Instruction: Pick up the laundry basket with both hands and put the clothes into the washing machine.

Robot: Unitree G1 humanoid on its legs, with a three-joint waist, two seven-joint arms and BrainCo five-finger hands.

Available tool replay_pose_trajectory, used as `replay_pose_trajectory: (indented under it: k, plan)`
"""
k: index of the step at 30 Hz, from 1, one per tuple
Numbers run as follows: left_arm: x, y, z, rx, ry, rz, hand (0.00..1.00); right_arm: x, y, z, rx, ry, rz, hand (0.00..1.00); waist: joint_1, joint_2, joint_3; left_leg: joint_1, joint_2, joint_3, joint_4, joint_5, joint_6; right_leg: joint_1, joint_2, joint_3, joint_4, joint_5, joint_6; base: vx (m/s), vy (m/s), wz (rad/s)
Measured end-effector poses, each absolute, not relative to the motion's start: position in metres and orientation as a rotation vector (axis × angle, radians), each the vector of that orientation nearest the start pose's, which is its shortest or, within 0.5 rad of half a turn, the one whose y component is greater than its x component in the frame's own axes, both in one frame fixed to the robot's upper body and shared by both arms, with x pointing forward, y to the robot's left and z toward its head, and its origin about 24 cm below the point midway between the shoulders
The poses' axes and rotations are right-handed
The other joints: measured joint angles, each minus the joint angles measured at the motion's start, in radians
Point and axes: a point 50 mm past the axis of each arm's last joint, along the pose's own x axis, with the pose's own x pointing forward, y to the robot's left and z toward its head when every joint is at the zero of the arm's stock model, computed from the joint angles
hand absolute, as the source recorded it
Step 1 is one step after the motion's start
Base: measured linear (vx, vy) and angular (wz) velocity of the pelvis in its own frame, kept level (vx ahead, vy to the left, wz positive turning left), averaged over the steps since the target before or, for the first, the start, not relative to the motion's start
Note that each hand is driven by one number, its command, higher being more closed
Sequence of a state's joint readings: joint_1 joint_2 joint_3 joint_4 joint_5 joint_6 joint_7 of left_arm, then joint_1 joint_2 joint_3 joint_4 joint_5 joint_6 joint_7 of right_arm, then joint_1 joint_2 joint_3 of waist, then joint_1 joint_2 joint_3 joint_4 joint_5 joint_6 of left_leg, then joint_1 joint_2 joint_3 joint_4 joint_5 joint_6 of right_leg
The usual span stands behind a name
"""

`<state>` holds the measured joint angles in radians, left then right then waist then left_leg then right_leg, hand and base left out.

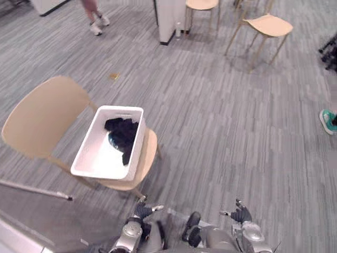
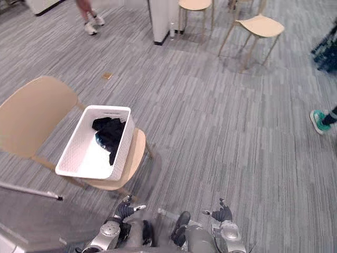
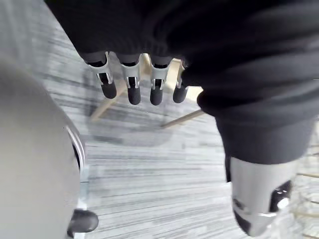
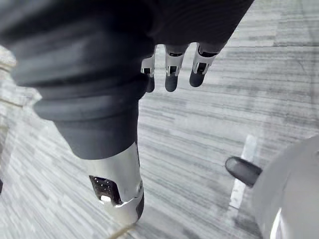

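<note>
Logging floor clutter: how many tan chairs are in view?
3. The near chair at left carries the white laundry basket; a second chair stands far right; a third chair is cut by the top edge. More may be hidden.

**Chair and carpet, and what rests on them**

A light wooden chair stands on the grey striped carpet, just ahead of the fingers of the left hand. The white laundry basket sits on its seat. Farther ahead of those fingers, a small brown scrap lies on the carpet. Far ahead of the right hand and its fingers stands another wooden chair. Well out to their right, a teal shoe rests on the carpet.
</note>
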<state>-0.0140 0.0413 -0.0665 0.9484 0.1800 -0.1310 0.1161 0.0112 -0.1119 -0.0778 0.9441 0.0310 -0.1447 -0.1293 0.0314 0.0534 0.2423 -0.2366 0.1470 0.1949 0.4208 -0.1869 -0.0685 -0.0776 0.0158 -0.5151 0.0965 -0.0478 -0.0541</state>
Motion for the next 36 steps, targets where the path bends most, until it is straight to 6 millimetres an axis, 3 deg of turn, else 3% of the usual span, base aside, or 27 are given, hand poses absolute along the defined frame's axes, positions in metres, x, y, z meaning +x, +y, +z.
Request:
replay_pose_trajectory:
  k: [1, 3, 5, 6, 7, 10, 11, 12, 13, 14, 15, 16, 17, 18, 19, 20, 22, 24, 26, 28, 30, 31, 33, 36]
  plan:
    - [0.158, 0.160, -0.136, 0.245, 0.799, -0.006, 0.00, 0.154, -0.205, -0.131, -0.095, 0.792, -0.246, 0.00, 0.023, 0.008, -0.027, 0.014, -0.036, -0.039, -0.064, 0.052, 0.020, 0.016, 0.016, 0.055, -0.049, 0.021, 0.034, 0.28, 0.141, -1.41]
    - [0.160, 0.164, -0.135, 0.240, 0.796, 0.012, 0.00, 0.153, -0.202, -0.132, -0.087, 0.798, -0.244, 0.00, 0.016, -0.001, -0.031, 0.010, -0.056, -0.056, -0.053, 0.033, 0.055, 0.005, 0.007, 0.078, -0.050, 0.023, 0.038, 0.27, 0.152, -0.54]
    - [0.156, 0.164, -0.137, 0.235, 0.810, 0.013, 0.00, 0.147, -0.201, -0.137, -0.082, 0.834, -0.246, 0.00, 0.012, -0.010, -0.026, 0.037, -0.068, -0.057, -0.037, -0.009, 0.074, -0.012, -0.031, 0.078, 0.073, -0.057, 0.079, 0.28, 0.234, 0.05]
    - [0.152, 0.167, -0.138, 0.229, 0.822, 0.024, 0.00, 0.143, -0.199, -0.140, -0.076, 0.852, -0.244, 0.00, 0.011, -0.027, -0.026, 0.076, -0.087, -0.057, -0.046, -0.028, 0.080, -0.016, -0.071, 0.077, 0.171, -0.113, 0.115, 0.35, 0.217, 0.20]
    - [0.151, 0.169, -0.139, 0.220, 0.830, 0.035, 0.00, 0.144, -0.198, -0.140, -0.077, 0.856, -0.238, 0.00, 0.012, -0.039, -0.025, 0.119, -0.101, -0.066, -0.058, -0.053, 0.086, -0.056, -0.128, 0.095, 0.352, -0.135, 0.122, 0.30, 0.160, 0.28]
    - [0.148, 0.169, -0.140, 0.219, 0.841, 0.034, 0.00, 0.148, -0.196, -0.139, -0.073, 0.851, -0.235, 0.00, 0.006, -0.044, -0.026, 0.208, -0.139, -0.114, -0.083, -0.070, 0.108, -0.127, -0.241, 0.104, 0.677, -0.102, 0.111, 0.34, 0.119, 0.65]
    - [0.146, 0.168, -0.141, 0.216, 0.845, 0.033, 0.00, 0.148, -0.193, -0.140, -0.065, 0.854, -0.224, 0.00, 0.009, -0.042, -0.028, 0.252, -0.153, -0.169, -0.104, -0.072, 0.112, -0.151, -0.263, 0.116, 0.725, -0.175, 0.113, 0.38, 0.018, 1.13]
    - [0.147, 0.169, -0.140, 0.218, 0.839, 0.035, 0.00, 0.150, -0.192, -0.139, -0.064, 0.847, -0.215, 0.00, 0.009, -0.040, -0.030, 0.257, -0.151, -0.209, -0.108, -0.072, 0.112, -0.157, -0.253, 0.129, 0.698, -0.199, 0.112, 0.42, -0.047, 1.61]
    - [0.151, 0.168, -0.138, 0.217, 0.826, 0.036, 0.00, 0.155, -0.194, -0.137, -0.070, 0.832, -0.206, 0.00, 0.007, -0.025, -0.022, 0.258, -0.138, -0.320, -0.111, -0.072, 0.111, -0.179, -0.184, 0.231, 0.586, -0.218, 0.114, 0.26, -0.097, 1.14]
    - [0.152, 0.167, -0.138, 0.217, 0.824, 0.036, 0.00, 0.155, -0.194, -0.137, -0.071, 0.831, -0.206, 0.00, 0.007, -0.022, -0.020, 0.258, -0.136, -0.329, -0.112, -0.072, 0.111, -0.182, -0.175, 0.246, 0.575, -0.218, 0.114, 0.31, -0.174, 1.64]
    - [0.157, 0.164, -0.136, 0.212, 0.810, 0.032, 0.00, 0.158, -0.198, -0.135, -0.079, 0.821, -0.210, 0.00, 0.006, -0.018, -0.018, 0.250, -0.131, -0.417, -0.112, -0.068, 0.101, -0.202, -0.124, 0.396, 0.462, -0.208, 0.128, 0.30, -0.242, 1.57]
    - [0.158, 0.163, -0.136, 0.208, 0.808, 0.032, 0.00, 0.157, -0.199, -0.135, -0.081, 0.824, -0.215, 0.00, 0.010, -0.022, -0.020, 0.245, -0.137, -0.471, -0.110, -0.064, 0.078, -0.203, -0.113, 0.501, 0.365, -0.177, 0.158, 0.29, -0.268, 1.91]
    - [0.158, 0.163, -0.136, 0.209, 0.807, 0.035, 0.00, 0.155, -0.199, -0.136, -0.078, 0.828, -0.220, 0.00, 0.012, -0.031, -0.025, 0.243, -0.149, -0.501, -0.106, -0.066, 0.058, -0.188, -0.122, 0.542, 0.304, -0.137, 0.164, 0.31, -0.343, 2.00]
    - [0.157, 0.166, -0.136, 0.215, 0.808, 0.055, 0.00, 0.148, -0.195, -0.139, -0.058, 0.844, -0.229, 0.00, 0.014, -0.072, -0.045, 0.241, -0.180, -0.556, -0.094, -0.086, 0.023, -0.157, -0.185, 0.546, 0.178, 0.024, 0.184, 0.31, -0.402, 1.83]
    - [0.151, 0.165, -0.139, 0.183, 0.833, 0.085, 0.00, 0.147, -0.194, -0.140, -0.056, 0.849, -0.230, 0.00, 0.024, -0.038, -0.055, 0.235, -0.153, -0.586, -0.080, -0.112, -0.012, -0.145, -0.183, 0.488, 0.201, -0.011, 0.197, 0.29, -0.396, 1.63]
    - [0.148, 0.162, -0.140, 0.158, 0.838, 0.097, 0.00, 0.150, -0.196, -0.138, -0.058, 0.837, -0.234, 0.00, 0.036, -0.029, -0.062, 0.221, -0.127, -0.586, -0.075, -0.108, -0.020, -0.139, -0.170, 0.461, 0.195, -0.011, 0.193, 0.26, -0.353, 1.17]
    - [0.141, 0.150, -0.143, 0.113, 0.859, 0.098, 0.00, 0.159, -0.200, -0.132, -0.064, 0.795, -0.245, 0.00, 0.038, 0.006, -0.083, 0.195, -0.075, -0.575, -0.081, -0.076, -0.071, -0.059, -0.151, 0.337, 0.133, -0.026, 0.168, 0.22, -0.275, 1.20]
    - [0.143, 0.147, -0.142, 0.110, 0.851, 0.087, 0.00, 0.161, -0.204, -0.130, -0.055, 0.782, -0.279, 0.00, 0.039, 0.000, -0.089, 0.186, -0.050, -0.473, -0.115, -0.026, -0.082, -0.011, -0.158, 0.259, 0.096, -0.022, 0.161, 0.16, -0.197, 1.28]
    - [0.143, 0.147, -0.142, 0.130, 0.848, 0.066, 0.00, 0.159, -0.209, -0.130, -0.045, 0.781, -0.306, 0.00, 0.037, -0.008, -0.094, 0.160, -0.026, -0.290, -0.158, 0.003, -0.053, 0.023, -0.174, 0.180, 0.055, -0.021, 0.159, 0.08, -0.083, 1.22]
    - [0.145, 0.145, -0.141, 0.153, 0.838, 0.037, 0.00, 0.156, -0.213, -0.130, -0.028, 0.787, -0.336, 0.00, 0.026, -0.021, -0.095, 0.130, -0.007, 0.048, -0.185, 0.040, 0.011, 0.053, -0.218, 0.058, 0.032, -0.023, 0.160, 0.03, 0.026, 1.43]
    - [0.147, 0.150, -0.140, 0.176, 0.831, 0.036, 0.00, 0.153, -0.214, -0.132, -0.022, 0.796, -0.344, 0.00, 0.027, -0.035, -0.097, 0.115, -0.011, 0.168, -0.177, 0.057, 0.037, 0.093, -0.247, -0.019, 0.016, -0.019, 0.166, 0.01, 0.098, 1.20]
    - [0.148, 0.153, -0.140, 0.183, 0.829, 0.039, 0.00, 0.151, -0.213, -0.133, -0.019, 0.802, -0.342, 0.00, 0.028, -0.043, -0.100, 0.113, -0.016, 0.167, -0.177, 0.059, 0.039, 0.102, -0.251, -0.035, 0.011, -0.016, 0.172, 0.02, 0.144, 0.98]
    - [0.146, 0.170, -0.140, 0.224, 0.836, 0.056, 0.00, 0.157, -0.202, -0.131, 0.007, 0.778, -0.327, 0.00, 0.039, -0.089, -0.107, 0.108, -0.067, 0.107, -0.178, 0.059, 0.054, 0.133, -0.284, -0.089, 0.021, -0.028, 0.195, 0.04, 0.116, 0.73]
    - [0.143, 0.175, -0.142, 0.236, 0.852, 0.062, 0.00, 0.164, -0.211, -0.125, -0.041, 0.751, -0.330, 0.00, 0.038, -0.100, -0.109, 0.115, -0.109, 0.070, -0.173, 0.000, 0.116, 0.102, -0.383, -0.109, 0.231, -0.062, 0.222, 0.02, 0.214, 0.63]
